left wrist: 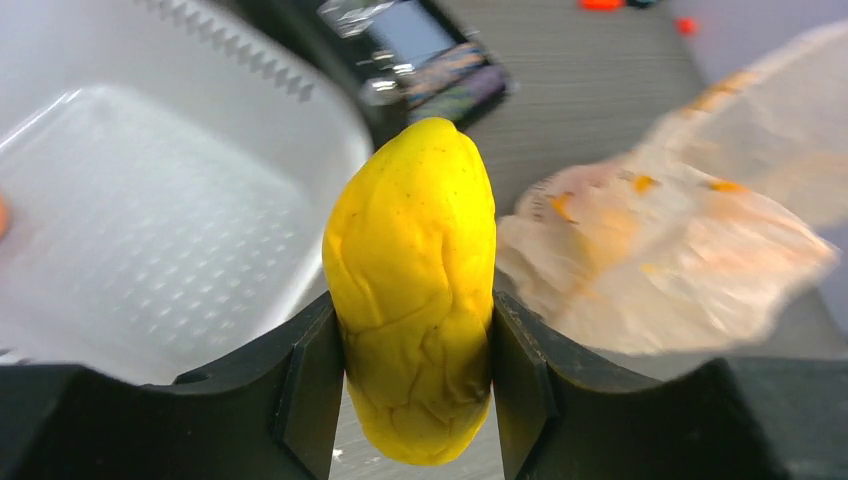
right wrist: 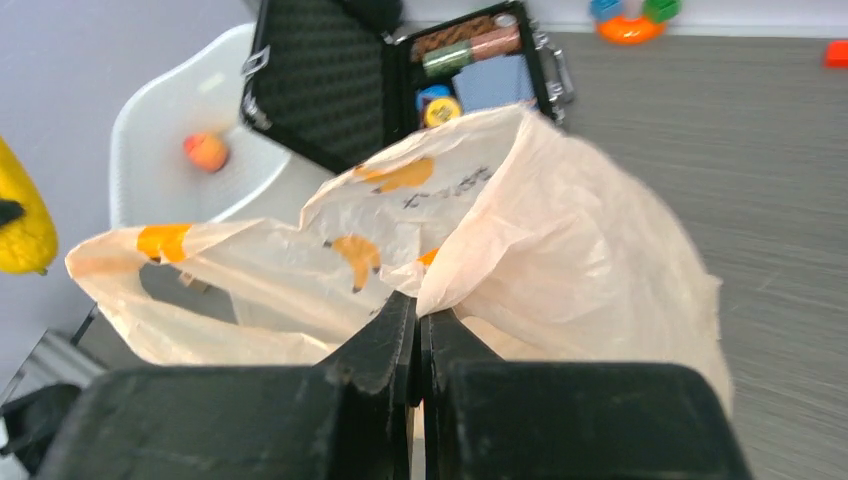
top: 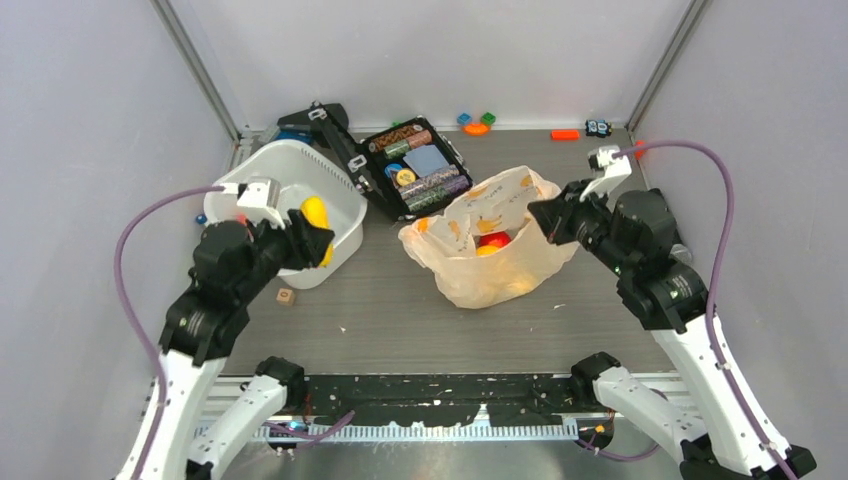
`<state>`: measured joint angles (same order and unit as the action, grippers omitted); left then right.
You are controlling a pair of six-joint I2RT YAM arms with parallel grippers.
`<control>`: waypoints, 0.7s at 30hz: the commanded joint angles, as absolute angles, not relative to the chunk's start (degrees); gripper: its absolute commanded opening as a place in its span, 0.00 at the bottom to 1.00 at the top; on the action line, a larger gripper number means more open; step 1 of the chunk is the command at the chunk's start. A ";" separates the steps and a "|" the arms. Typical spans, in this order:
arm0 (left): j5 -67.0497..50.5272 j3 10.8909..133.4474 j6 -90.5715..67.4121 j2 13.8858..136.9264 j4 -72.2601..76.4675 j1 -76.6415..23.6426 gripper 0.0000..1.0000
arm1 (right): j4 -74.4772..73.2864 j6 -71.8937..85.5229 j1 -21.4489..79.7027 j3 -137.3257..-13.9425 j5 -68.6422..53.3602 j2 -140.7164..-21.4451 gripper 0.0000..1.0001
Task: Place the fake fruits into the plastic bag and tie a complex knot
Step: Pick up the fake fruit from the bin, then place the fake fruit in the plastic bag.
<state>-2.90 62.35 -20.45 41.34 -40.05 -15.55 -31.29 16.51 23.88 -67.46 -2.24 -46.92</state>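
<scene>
Left gripper [left wrist: 415, 330] clamped on 1 yellow fruit [left wrist: 412, 290], 1 finger pressing each flank, the fruit standing upright between them with its wrinkled skin facing the wrist camera. In the top view this fruit hangs well apart from the plastic bag [top: 500, 270], on the left arm's side of it, above the rim of the white tub [top: 345, 205] where that rim faces the bag. Right gripper [right wrist: 418, 320] pinched fully closed on a fold of the bag's edge, on the side of the bag nearest the right arm, holding the mouth lifted and open. Bag sits on the table [top: 400, 320], crumpled, pale peach with orange printed marks. Inside the bag, seen through its mouth from above: 1 red fruit [top: 493, 240] with a yellow-orange piece touching it on the near side. From the right wrist view, 1 small orange fruit [right wrist: 207, 151] lies in the tub, beyond the bag. Black case [top: 415, 168] lies open just beside the bag's far side, between bag and tub. 1 small wooden block [top: 286, 296] rests on the table well apart from the bag, near the tub.
</scene>
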 commanded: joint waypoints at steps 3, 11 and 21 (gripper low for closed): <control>-1.99 67.84 -19.62 41.63 -39.32 -34.08 0.37 | -30.66 19.13 23.82 -61.88 -11.78 -38.22 0.05; 9.94 89.03 -10.83 60.75 -40.84 -60.84 0.37 | -42.75 13.60 23.82 -66.40 -9.30 -33.73 0.05; 8.42 96.04 13.69 79.79 -33.86 -67.98 0.38 | -42.34 15.54 23.80 -65.19 -13.35 -30.50 0.05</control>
